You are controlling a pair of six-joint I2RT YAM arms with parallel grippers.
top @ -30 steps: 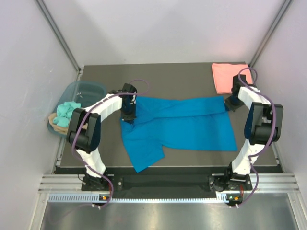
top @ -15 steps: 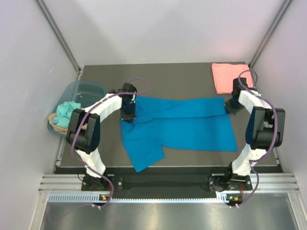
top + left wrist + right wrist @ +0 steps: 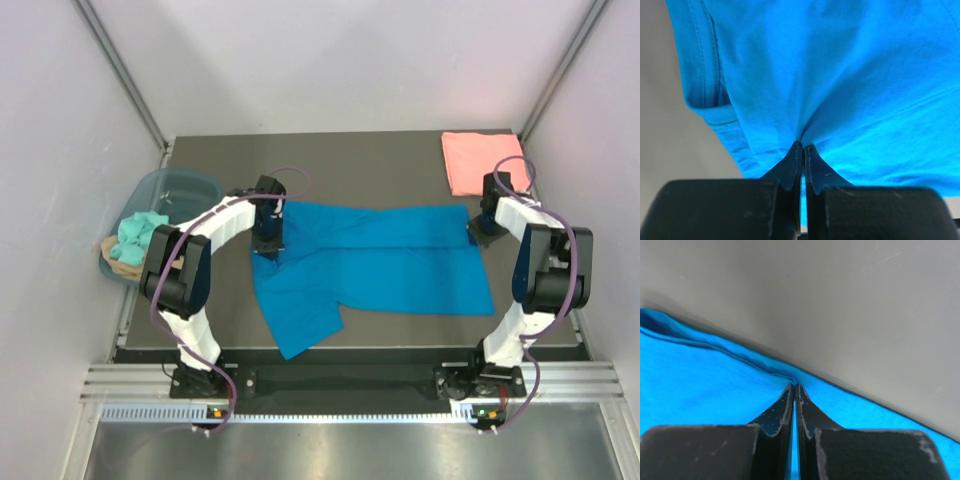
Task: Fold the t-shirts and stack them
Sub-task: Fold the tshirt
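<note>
Pinching 1 blue t-shirt [image 3: 380, 260]: 2 end effectors [image 3: 802, 146] [image 3: 794, 386]; 1 pink t-shirt [image 3: 480, 162] apart.

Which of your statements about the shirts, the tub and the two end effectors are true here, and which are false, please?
1. The left end effector is shut on the blue t-shirt. True.
2. The pink t-shirt lies folded at the far right corner of the table. True.
3. The right end effector hangs open above the pink t-shirt. False: it is shut on the blue t-shirt's right edge.
4. The plastic tub is empty. False: teal cloth lies in it.
</note>
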